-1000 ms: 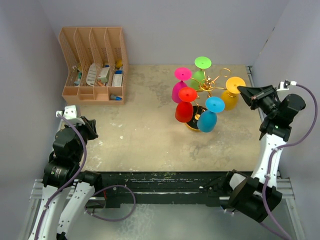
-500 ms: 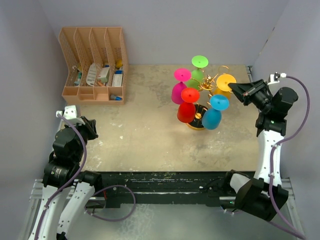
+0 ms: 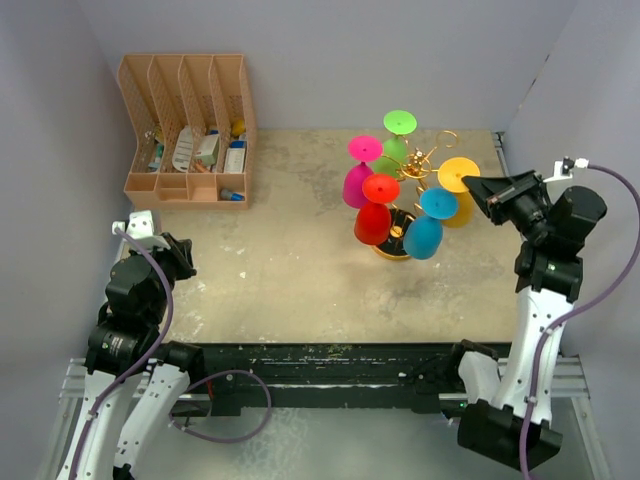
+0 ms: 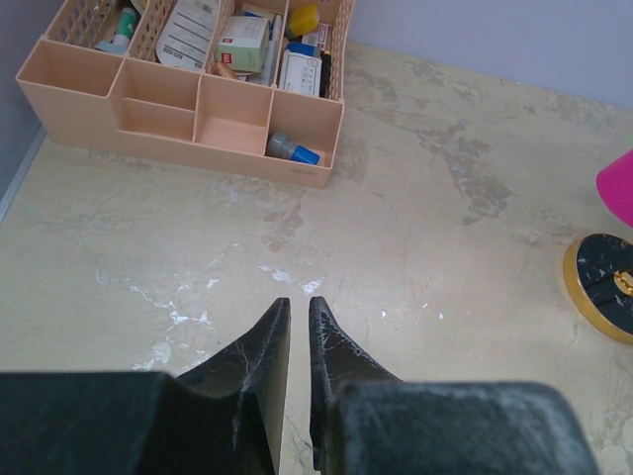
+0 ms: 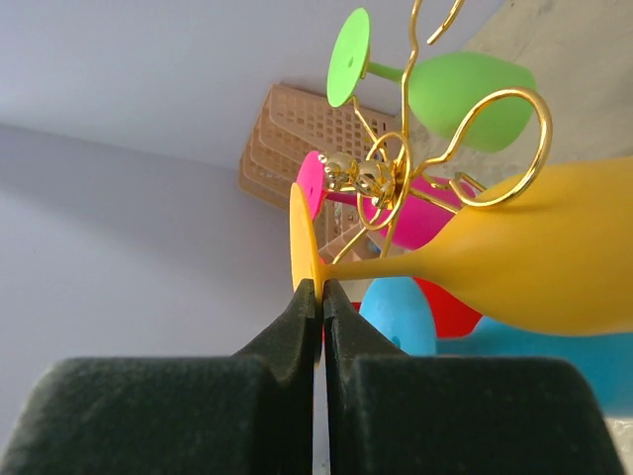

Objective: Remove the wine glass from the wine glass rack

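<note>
The gold wire wine glass rack point(image 3: 415, 165) stands at the back right on a round dark base point(image 3: 392, 250). Green point(image 3: 399, 123), pink point(image 3: 364, 148), red point(image 3: 380, 188) and blue point(image 3: 437, 203) glasses hang on it upside down. My right gripper point(image 3: 470, 184) is shut on the foot rim of the yellow wine glass point(image 3: 460, 203) at the rack's right side. In the right wrist view my gripper point(image 5: 318, 287) pinches the yellow foot point(image 5: 302, 237); the yellow bowl point(image 5: 554, 257) lies under a gold loop point(image 5: 495, 129). My left gripper point(image 3: 185, 255) is shut and empty point(image 4: 297, 305), far to the left.
A peach desk organizer point(image 3: 190, 125) with small items stands at the back left, also in the left wrist view point(image 4: 188, 89). The rack's base point(image 4: 603, 287) and a pink glass point(image 4: 618, 183) show at that view's right edge. Grey walls close in the table.
The rack and its glasses shifted and turned as my right gripper pushed in on the yellow foot. Since then the gripper moved slightly right and nearer with the yellow glass. Left arm still.
</note>
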Robot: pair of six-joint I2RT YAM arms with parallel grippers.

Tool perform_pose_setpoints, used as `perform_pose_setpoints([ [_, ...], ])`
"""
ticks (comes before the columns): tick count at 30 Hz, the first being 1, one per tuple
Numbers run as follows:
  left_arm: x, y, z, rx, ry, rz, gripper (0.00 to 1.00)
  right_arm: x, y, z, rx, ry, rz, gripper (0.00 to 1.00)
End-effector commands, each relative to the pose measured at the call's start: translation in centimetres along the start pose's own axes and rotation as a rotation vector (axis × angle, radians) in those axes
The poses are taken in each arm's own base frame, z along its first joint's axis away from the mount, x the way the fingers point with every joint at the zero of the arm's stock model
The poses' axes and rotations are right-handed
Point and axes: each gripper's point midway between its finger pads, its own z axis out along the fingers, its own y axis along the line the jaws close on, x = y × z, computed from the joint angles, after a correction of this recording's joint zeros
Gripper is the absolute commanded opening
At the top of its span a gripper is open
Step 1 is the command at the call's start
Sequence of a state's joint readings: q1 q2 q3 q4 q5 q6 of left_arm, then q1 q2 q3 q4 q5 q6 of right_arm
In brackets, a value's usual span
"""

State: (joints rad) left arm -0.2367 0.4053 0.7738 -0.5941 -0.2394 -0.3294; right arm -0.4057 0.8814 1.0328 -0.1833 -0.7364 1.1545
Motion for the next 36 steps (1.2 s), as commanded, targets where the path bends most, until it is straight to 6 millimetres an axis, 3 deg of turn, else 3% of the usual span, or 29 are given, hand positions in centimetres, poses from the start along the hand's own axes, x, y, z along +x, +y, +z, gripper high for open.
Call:
perform_pose_setpoints([
  [1, -1.0, -0.2, -0.2, 0.005, -0.035, -0.010, 0.17, -0.7, 0.6, -1.7, 0.058, -0.103, -0.054, 0.00],
  [7, -1.1, -0.2, -0.3, 0.005, -0.039, -0.012, 0.17, -0.3, 0.1, -3.8, 0.131, -0.175, -0.063, 0.00],
  [11, -1.1, -0.2, -0.4, 0.009, -0.042, -0.012, 0.18, -1.3, 0.8, -5.9, 0.204, -0.256, -0.195, 0.00],
  [15, -1.1, -0.3, -0.4, 0.014, -0.040, -0.013, 0.28, -4.4, 5.5, -9.1, 0.214, -0.435, -0.391, 0.00],
  [18, -1.2, -0.7, -0.4, 0.032, -0.034, -0.011, 0.49, -5.1, 9.7, -10.3, 0.155, -0.462, -0.532, 0.00],
  [19, -1.1, -0.9, -0.4, 0.040, -0.031, -0.010, 0.57, -4.9, 11.2, -10.1, 0.100, -0.437, -0.574, 0.00],
  [22, -1.1, -1.3, -0.3, 0.063, -0.022, -0.006, 0.67, -3.1, 15.6, -9.1, -0.099, -0.325, -0.659, 0.00],
  [26, -1.1, -1.6, -0.3, 0.073, -0.012, -0.003, 0.76, -1.2, 19.9, -7.9, -0.334, -0.181, -0.714, 0.00],
  [33, -1.0, -2.0, -0.1, 0.092, 0.003, 0.002, 0.82, 1.5, 27.3, -7.1, -0.652, 0.019, -0.760, 0.00],
  [36, -0.8, -2.0, 0.2, 0.088, 0.016, 0.005, 0.83, 4.2, 29.2, -5.3, -0.754, 0.137, -0.735, 0.00],
])
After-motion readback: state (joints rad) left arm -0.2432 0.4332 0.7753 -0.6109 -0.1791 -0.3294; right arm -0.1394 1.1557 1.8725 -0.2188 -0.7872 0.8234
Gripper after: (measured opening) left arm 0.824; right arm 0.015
